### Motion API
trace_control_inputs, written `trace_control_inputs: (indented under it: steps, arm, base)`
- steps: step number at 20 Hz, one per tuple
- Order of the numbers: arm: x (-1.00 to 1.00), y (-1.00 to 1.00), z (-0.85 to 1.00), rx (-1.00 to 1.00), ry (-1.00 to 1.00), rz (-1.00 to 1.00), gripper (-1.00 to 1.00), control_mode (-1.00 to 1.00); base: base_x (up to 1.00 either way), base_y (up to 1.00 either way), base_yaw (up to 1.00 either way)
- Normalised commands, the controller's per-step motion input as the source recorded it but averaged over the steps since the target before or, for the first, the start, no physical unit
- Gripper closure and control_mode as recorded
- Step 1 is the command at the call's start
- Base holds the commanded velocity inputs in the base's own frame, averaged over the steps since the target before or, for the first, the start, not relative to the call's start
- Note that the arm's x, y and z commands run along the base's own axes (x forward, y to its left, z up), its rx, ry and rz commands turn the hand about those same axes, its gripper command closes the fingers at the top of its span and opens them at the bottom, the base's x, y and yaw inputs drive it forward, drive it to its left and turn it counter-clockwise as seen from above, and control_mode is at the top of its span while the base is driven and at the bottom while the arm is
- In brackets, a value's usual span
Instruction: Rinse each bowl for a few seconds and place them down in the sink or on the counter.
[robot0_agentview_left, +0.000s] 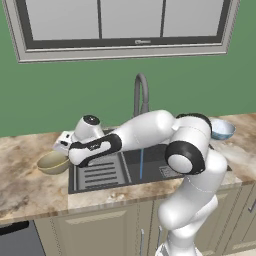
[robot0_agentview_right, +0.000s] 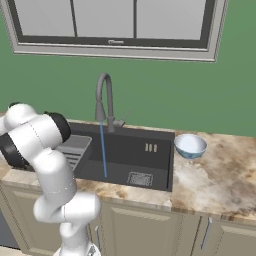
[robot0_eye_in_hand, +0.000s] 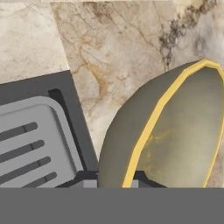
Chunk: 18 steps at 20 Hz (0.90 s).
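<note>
In the hand view the fingertips sit at the bottom centre, nearly closed, with the rim of the olive bowl (robot0_eye_in_hand: 175, 131) rising from between them. They look pinched on that rim, one tip inside and one outside. The bowl fills the lower right of that frame, tilted, its mouth facing right.

In the left base view the gripper (robot0_agentview_left: 62, 150) is at the left middle, with the olive bowl just below and left of it, over the counter (robot0_agentview_left: 30, 185) beside the sink's (robot0_agentview_left: 125, 172) left edge. The grey rack (robot0_eye_in_hand: 30, 140) lies lower left in the hand view, just beyond the bowl.

The water stream (robot0_agentview_left: 141, 162) falls at frame centre in the left base view, right of the bowl. So the carry, as I judge it, runs rightward over the rack into the basin.

The blue bowl (robot0_agentview_right: 190, 145) stands on the counter just right of the sink, well apart from the hand.
</note>
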Motion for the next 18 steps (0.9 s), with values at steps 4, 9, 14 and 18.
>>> trace_control_inputs:
  steps: [4,9,14,18]
  arm:
    - [-0.14,0.0,-0.32,0.0,-0.05,0.12,1.0,-1.0]
    - [-0.19,0.0,-0.38,0.0,-0.12,0.12,1.0,-1.0]
    - [-0.17,0.0,-0.35,0.0,-0.15,0.11,1.0,-1.0]
    - [-0.18,0.0,-0.32,0.0,-0.16,0.11,1.0,-1.0]
  base:
    - [0.0,0.0,0.0]
    - [0.0,0.0,0.0]
    - [0.0,0.0,0.0]
    - [0.0,0.0,0.0]
